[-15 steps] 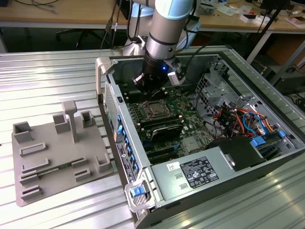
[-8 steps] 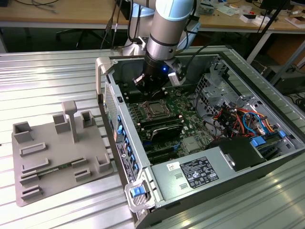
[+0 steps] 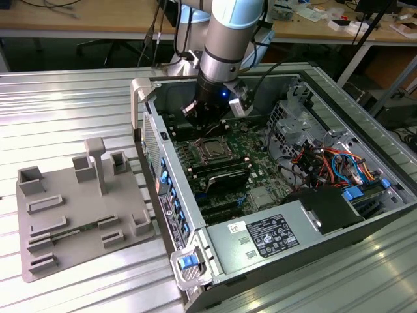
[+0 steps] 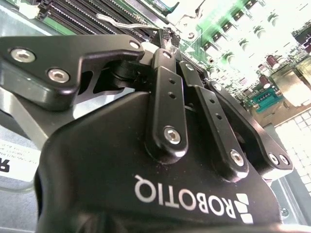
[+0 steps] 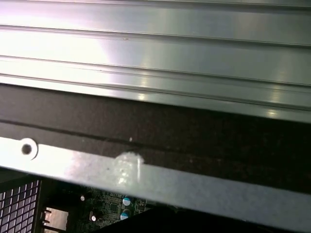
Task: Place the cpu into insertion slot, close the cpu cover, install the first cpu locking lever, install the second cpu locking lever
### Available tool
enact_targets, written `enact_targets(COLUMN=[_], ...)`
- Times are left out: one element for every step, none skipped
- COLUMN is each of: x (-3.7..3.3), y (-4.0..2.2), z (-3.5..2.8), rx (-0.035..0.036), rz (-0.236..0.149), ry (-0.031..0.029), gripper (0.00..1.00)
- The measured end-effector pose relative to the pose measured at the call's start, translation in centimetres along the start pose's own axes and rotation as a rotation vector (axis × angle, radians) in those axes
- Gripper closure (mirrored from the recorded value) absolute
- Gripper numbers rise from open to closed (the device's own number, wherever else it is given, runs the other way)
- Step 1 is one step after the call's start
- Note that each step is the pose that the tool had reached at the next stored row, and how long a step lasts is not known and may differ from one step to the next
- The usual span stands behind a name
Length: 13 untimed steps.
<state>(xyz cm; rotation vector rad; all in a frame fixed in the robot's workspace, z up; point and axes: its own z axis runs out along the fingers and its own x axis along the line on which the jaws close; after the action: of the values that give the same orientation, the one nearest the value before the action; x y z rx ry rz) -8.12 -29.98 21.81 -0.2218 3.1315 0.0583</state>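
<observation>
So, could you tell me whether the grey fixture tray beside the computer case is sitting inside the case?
No, in the exterior view the grey fixture tray lies on the metal table outside the computer case, toward that view's left.

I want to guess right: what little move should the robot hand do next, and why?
Probably ease a little to the right in the exterior view. In the exterior view the gripper hangs just above the insertion slot, and in the second wrist view a thin silver lever lies just past its tip.

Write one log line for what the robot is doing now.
gripper | inside computer case | just above cpu socket | cover looks closed
</observation>
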Motion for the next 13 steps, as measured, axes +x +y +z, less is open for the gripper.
enact_targets(x=[0.0,-0.02,-0.06,-0.09,-0.15,-0.22,-0.28,-0.36,-0.43,-0.55,-0.64,-0.75,-0.79], y=[0.0,0.0,-0.01,-0.02,-0.02,-0.04,-0.05,-0.06,-0.07,-0.09,-0.1,-0.12,-0.12], z=[0.02,0.04,0.07,0.09,0.11,0.14,0.15,0.18,0.19,0.22,0.24,0.27,0.29], rx=[0.0001,0.0,-0.0001,-0.0001,-0.0001,-0.0001,-0.0001,-0.0002,-0.0002,-0.0001,-0.0001,-0.0001,0.0], rz=[0.0,-0.001,-0.003,-0.003,-0.004,-0.005,-0.006,-0.006,-0.007,-0.007,-0.008,-0.008,-0.009], ry=[0.0,0.0001,0.0001,0.0001,0.0002,0.0002,0.0002,0.0002,0.0003,0.0004,0.0006,0.0006,0.0007], gripper=[0.89,0.89,0.89,0.89,0.89,0.89,0.89,0.89,0.89,0.89,0.89,0.89,0.89])
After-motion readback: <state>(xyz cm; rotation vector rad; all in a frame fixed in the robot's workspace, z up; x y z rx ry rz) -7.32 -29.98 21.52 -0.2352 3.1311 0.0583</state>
